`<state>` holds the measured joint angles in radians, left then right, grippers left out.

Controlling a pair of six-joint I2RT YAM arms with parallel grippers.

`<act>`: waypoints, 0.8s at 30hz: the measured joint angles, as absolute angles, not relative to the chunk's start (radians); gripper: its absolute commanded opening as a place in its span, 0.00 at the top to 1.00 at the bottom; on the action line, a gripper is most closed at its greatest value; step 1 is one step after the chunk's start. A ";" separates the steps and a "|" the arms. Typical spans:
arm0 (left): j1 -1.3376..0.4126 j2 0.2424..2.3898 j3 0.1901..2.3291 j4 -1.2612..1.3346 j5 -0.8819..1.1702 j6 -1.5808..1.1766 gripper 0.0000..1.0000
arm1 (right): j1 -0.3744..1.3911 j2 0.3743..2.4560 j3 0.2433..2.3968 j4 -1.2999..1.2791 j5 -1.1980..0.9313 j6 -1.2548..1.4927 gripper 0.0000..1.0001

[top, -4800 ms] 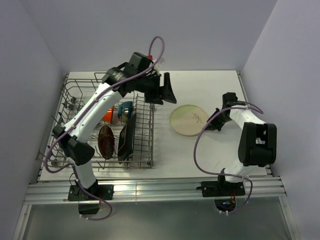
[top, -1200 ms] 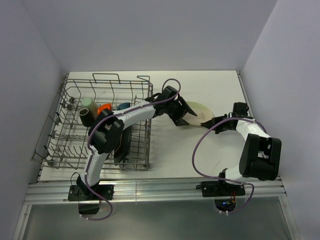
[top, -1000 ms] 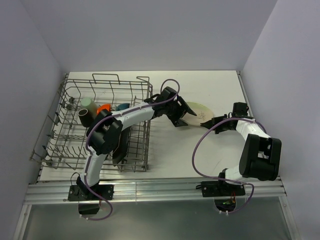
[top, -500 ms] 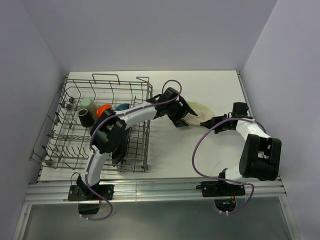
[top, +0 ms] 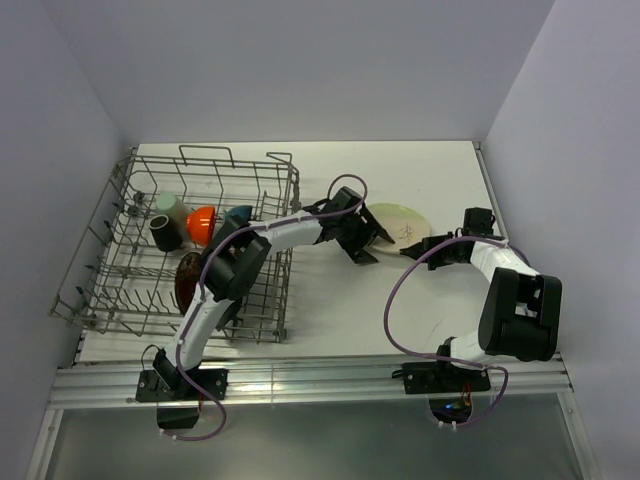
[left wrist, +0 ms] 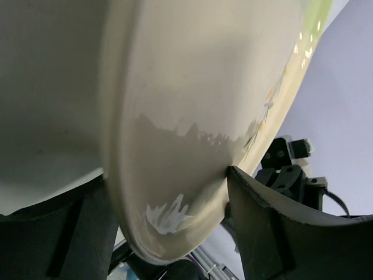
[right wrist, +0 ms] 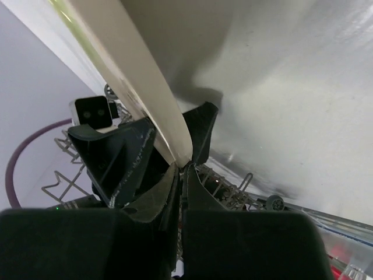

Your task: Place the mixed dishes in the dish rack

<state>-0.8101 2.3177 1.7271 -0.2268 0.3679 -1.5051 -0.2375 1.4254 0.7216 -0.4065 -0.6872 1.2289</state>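
Observation:
The pale green-cream plate [top: 402,218] stands tilted off the table, right of the dish rack [top: 280,300]. My left gripper [top: 368,243] is open around its left rim and closing. My right gripper [top: 420,244] is shut, and its tips [right wrist: 182,169] touch the plate's right edge [right wrist: 128,76] from below. In the rack sit a green cup [top: 165,204], a dark cup [top: 165,236], an orange bowl [top: 202,224], a dark blue bowl [top: 238,217] and a red floral plate [top: 188,282].
My left arm's elbow [top: 235,275] reaches across the rack's right side and hides part of it. The side walls stand close on the left and right. The metal rail [top: 310,378] runs along the near edge.
The rack has shifted and tipped to the left, and the red plate now shows. My left arm has swung nearer, its gripper now around the plate's rim. The right gripper has barely moved.

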 measured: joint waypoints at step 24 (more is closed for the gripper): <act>-0.778 2.383 1.823 -0.067 0.413 -1.503 1.00 | -0.238 1.416 0.704 -0.358 -0.748 1.201 1.00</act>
<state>-0.7784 2.3825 1.8229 -0.0666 0.4126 -1.5032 -0.2382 1.4162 0.7044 -0.3584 -0.7475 1.2015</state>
